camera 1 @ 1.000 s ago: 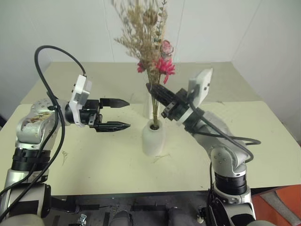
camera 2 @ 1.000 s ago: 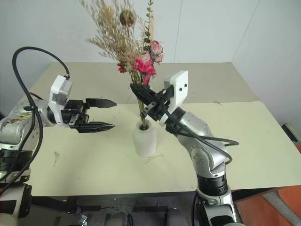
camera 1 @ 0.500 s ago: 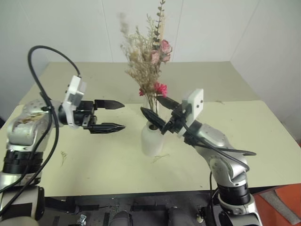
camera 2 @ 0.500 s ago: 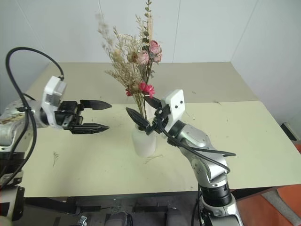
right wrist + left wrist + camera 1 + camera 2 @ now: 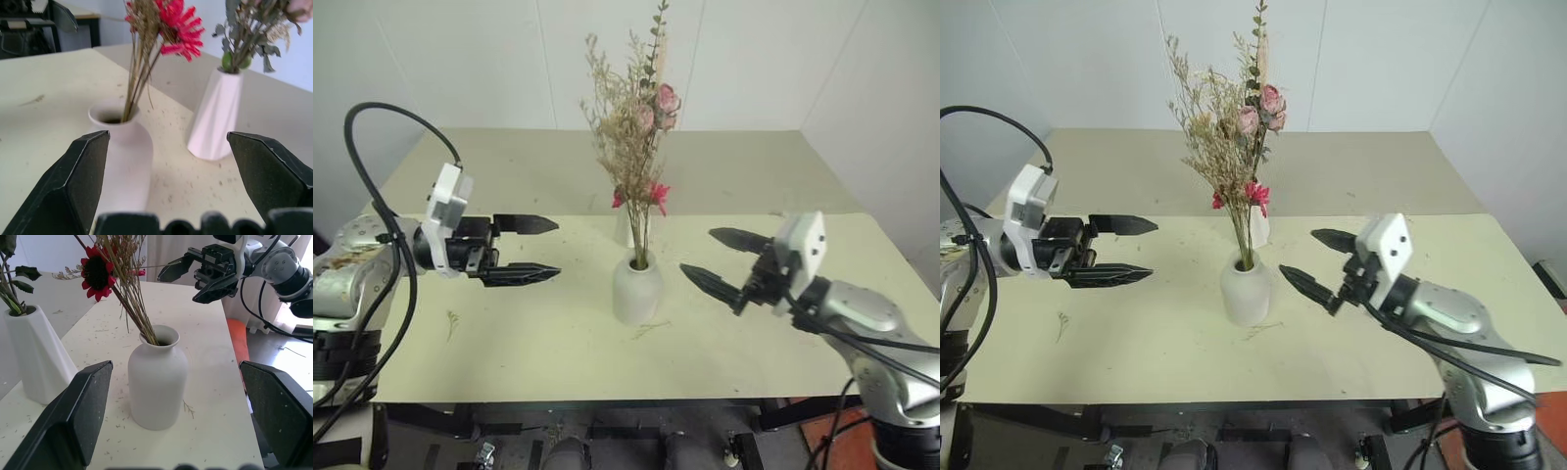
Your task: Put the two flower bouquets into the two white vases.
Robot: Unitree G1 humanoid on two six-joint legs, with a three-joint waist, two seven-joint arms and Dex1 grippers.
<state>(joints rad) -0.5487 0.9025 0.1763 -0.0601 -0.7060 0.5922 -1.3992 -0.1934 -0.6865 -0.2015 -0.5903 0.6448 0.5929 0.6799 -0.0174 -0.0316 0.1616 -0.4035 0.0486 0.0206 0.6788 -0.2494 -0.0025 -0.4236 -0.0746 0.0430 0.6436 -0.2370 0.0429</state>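
Vases, count: two white ones on my bench (image 5: 509, 343), both upright.
Short vase (image 5: 636, 286): the round-shouldered bottle with the narrow mouth, near the middle of the bench and nearest to me.
Tall vase (image 5: 32, 355): the slim tapered cone, standing just behind the short one, not touching it; from my head it is mostly hidden by the stems.
Bouquets, count: two, one in each vase.
Thin bouquet (image 5: 622, 127): beige sprigs with bright pink daisies, its stems down in the mouth of the short vase and leaning a little to my left as they rise.
Rose bouquet (image 5: 1268, 103): pale pink roses with dark leaves, its stems in the tall vase, the roses showing high beside the beige sprigs.
Hands, count: two, both mine, both clear of the vases and flowers.
My left hand (image 5: 533, 250): released, its two black fingers spread wide with nothing between them, held above the bench to the left of the short vase and pointing toward it.
My right hand (image 5: 720, 259): released as well, fingers wide apart and holding nothing, above the bench to the right of the short vase, pointing back toward it.
Bench litter: small dry bits (image 5: 451, 321) lie scattered on the surface, some near the foot of the short vase.
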